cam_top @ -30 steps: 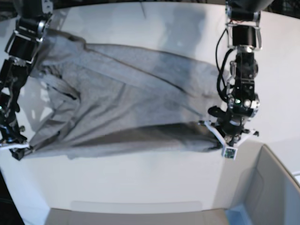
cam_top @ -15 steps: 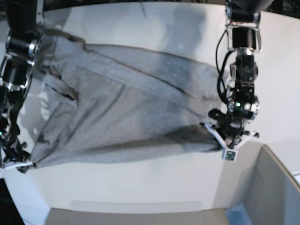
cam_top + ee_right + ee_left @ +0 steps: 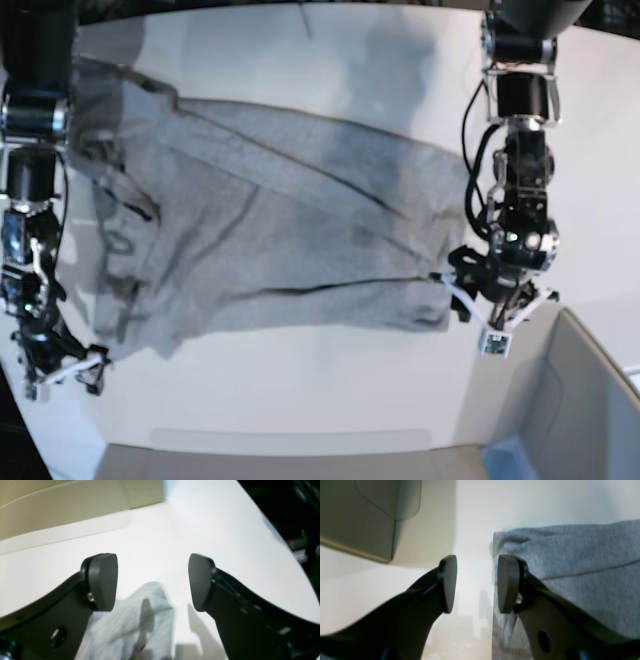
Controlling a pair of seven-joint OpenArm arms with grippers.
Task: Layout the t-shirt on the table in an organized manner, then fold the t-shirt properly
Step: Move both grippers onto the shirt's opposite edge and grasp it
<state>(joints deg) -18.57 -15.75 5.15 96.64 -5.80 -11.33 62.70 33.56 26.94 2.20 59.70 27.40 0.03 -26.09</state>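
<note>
1. The t-shirt lies spread across the white table, creased on the robot's right side; it needs flat cloth before folding.
2. Left gripper: jaws parted, empty; the shirt corner sits just beside one pad, released.
3. Right gripper: jaws wide, empty; a shirt corner lies below.
4. Grey bin sits near, apart.

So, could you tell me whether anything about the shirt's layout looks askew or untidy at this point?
Yes. The t-shirt lies slanted on the table, not squared to its near edge. The end by the right gripper is bunched into dark creases, and diagonal ridges cross the body, so it isn't flat yet.
</note>
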